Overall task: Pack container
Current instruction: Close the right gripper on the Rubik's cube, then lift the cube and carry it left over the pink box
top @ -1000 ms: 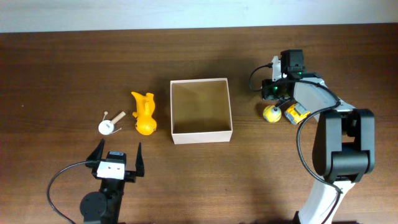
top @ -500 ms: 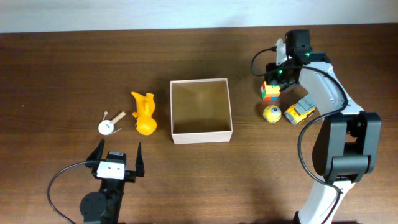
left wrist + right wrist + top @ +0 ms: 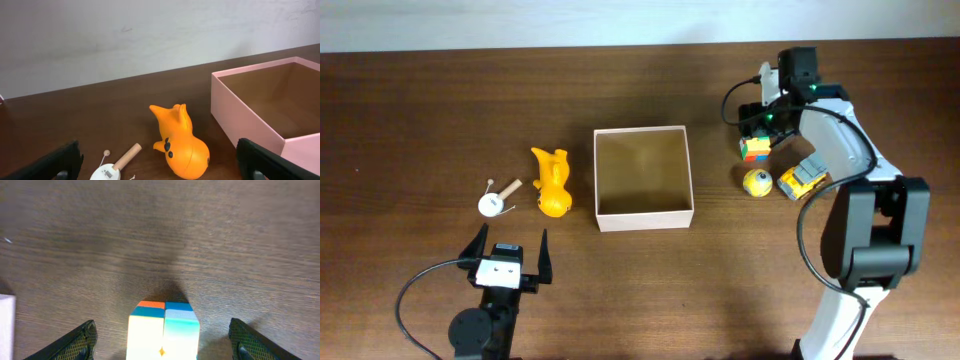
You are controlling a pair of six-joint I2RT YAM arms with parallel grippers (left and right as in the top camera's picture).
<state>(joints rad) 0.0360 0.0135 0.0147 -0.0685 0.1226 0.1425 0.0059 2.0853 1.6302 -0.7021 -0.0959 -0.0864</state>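
Observation:
The container (image 3: 645, 217), a square white-walled box with a tan inside, sits mid-table and holds nothing; its near corner shows in the left wrist view (image 3: 235, 125). A multicoloured cube (image 3: 754, 149) rests on the table right of it. My right gripper (image 3: 761, 129) is open just behind and above the cube; in the right wrist view the cube (image 3: 163, 330) lies between the spread fingers (image 3: 162, 347), which do not touch it. My left gripper (image 3: 510, 246) is open and empty at the front left (image 3: 160, 172), short of an orange duck-like toy (image 3: 552, 183) (image 3: 182, 147).
A yellow ball (image 3: 756, 182) and a yellow toy truck (image 3: 798, 180) lie in front of the cube. A small white toy with a wooden handle (image 3: 495, 200) (image 3: 114, 167) lies left of the orange toy. A pale wall runs behind the table's far edge.
My right gripper has drawn back toward the far edge, uncovering the multicoloured cube, which stays on the table. The left arm has not moved.

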